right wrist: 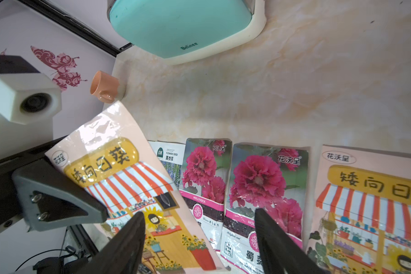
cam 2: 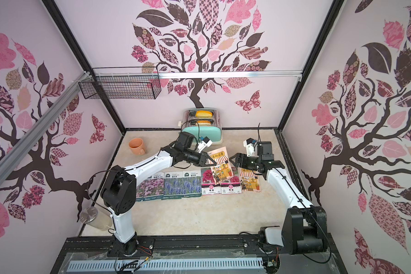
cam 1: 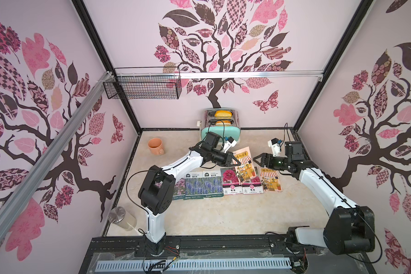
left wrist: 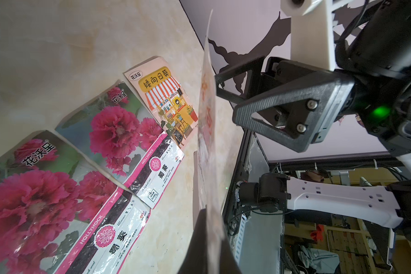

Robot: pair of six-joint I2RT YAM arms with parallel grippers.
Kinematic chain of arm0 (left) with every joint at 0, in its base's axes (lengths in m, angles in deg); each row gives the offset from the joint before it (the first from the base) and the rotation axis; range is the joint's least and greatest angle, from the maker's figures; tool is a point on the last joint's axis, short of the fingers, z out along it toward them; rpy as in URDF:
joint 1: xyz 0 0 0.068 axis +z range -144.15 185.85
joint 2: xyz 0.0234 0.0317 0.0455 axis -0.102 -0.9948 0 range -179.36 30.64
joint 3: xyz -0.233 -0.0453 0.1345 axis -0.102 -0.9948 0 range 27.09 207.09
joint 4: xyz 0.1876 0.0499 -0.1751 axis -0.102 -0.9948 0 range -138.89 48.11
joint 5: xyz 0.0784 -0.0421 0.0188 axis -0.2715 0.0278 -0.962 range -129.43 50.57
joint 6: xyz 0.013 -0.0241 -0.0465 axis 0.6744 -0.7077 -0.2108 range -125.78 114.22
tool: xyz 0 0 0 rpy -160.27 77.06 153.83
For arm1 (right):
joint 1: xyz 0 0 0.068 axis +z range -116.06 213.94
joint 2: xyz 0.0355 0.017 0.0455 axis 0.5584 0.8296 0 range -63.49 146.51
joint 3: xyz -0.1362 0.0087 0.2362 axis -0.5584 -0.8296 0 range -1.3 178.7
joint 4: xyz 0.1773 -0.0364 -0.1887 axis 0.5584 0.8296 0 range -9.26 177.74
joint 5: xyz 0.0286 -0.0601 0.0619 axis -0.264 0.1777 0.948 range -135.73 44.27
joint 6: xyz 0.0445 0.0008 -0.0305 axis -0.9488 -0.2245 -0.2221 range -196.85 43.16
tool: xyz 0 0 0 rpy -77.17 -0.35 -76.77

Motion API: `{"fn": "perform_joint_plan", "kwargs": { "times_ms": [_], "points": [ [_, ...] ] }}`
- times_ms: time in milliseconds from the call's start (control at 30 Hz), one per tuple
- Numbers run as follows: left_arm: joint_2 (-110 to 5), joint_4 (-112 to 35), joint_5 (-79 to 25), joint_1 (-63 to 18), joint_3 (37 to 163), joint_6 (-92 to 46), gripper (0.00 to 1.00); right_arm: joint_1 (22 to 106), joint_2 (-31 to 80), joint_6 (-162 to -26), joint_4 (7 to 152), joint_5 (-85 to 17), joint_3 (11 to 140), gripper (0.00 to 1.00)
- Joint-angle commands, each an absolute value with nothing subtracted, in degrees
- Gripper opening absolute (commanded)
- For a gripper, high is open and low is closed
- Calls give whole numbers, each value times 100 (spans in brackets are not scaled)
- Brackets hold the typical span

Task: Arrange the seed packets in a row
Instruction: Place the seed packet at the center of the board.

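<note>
Last shopfront packet's in the air, row's nearly done

Your left tool is pinched shut on an edge of the loose shopfront packet, which hangs tilted above the magenta packets. The right tool sits wide open just beside it, holding nothing. I'd lay it flat next to the twin packet at the row's right end, edges lined up and no overlap, once the open tool has taken the sheet over. Heads up: the left arm's elbow covers part of the pink-purple packets, but you can still count two, and I can't tell if the raised one brushes those beneath.
</note>
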State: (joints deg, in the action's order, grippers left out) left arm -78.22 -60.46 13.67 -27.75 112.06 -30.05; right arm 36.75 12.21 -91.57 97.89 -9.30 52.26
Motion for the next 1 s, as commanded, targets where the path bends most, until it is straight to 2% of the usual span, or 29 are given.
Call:
{"fn": "perform_joint_plan", "kwargs": {
  "times_ms": [0,267,467,733,800,833,867,967],
  "points": [
    [-7598,-5837,1811,-2773,11123,-3054,0,3699,1287,-9112,9631,-276,5241,73],
    [-7496,-5563,2046,-2775,11006,-3267,0,3895,1453,-9073,9593,-264,5237,73],
    [-7563,-5535,2011,-2786,11070,-3344,0,4022,1469,-9048,9610,-179,5249,65],
    [-7835,-5503,1961,-2784,11241,-3437,0,4053,1433,-9100,9615,48,5229,27],
    [-7919,-5542,1947,-2785,11293,-3425,0,4061,1450,-9101,9632,160,5222,20],
    [-7952,-5543,1960,-2787,11313,-3425,0,4062,1456,-9126,9598,219,5207,21],
    [-7981,-5548,1980,-2785,11322,-3419,0,4062,1463,-9136,9595,234,5211,27],
    [-7967,-5543,2073,-2796,11311,-3370,0,4062,1437,-9120,9627,165,5214,56]
  ]
}}
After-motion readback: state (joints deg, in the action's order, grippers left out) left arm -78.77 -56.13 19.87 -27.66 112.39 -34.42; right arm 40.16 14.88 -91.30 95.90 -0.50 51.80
